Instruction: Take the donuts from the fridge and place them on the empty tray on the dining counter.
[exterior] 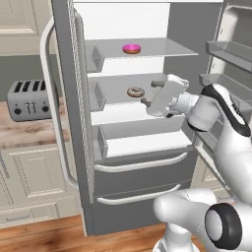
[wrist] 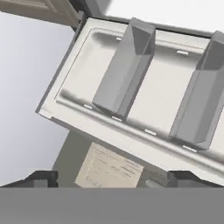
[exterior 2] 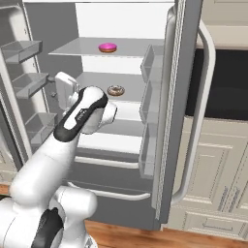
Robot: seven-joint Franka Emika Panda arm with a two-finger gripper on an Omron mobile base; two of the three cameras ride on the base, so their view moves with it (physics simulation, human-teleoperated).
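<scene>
The fridge [exterior: 74, 98] stands with both doors open. A pink-iced donut [exterior: 131, 48] [exterior 2: 107, 47] lies on the upper shelf. On the shelf below it rests a white-speckled donut [exterior: 135, 92] [exterior 2: 116, 90]. My gripper [exterior: 151, 92] [exterior 2: 52, 87] hovers at that lower shelf's height, just right of the speckled donut and apart from it. It is turned sideways and its fingers are open with nothing between them. In the hand view the gripper [wrist: 113, 179] faces a fridge door's inner wall and its grey bins [wrist: 124, 70]. The empty tray and the dining counter are out of view.
A silver toaster [exterior: 29, 98] sits on a marble-patterned counter left of the fridge, over cream cabinets [exterior: 29, 182]. Door bins [exterior: 229, 49] [exterior 2: 150, 63] jut from both open doors. Two drawers with white handles [exterior: 142, 162] close off the fridge's bottom.
</scene>
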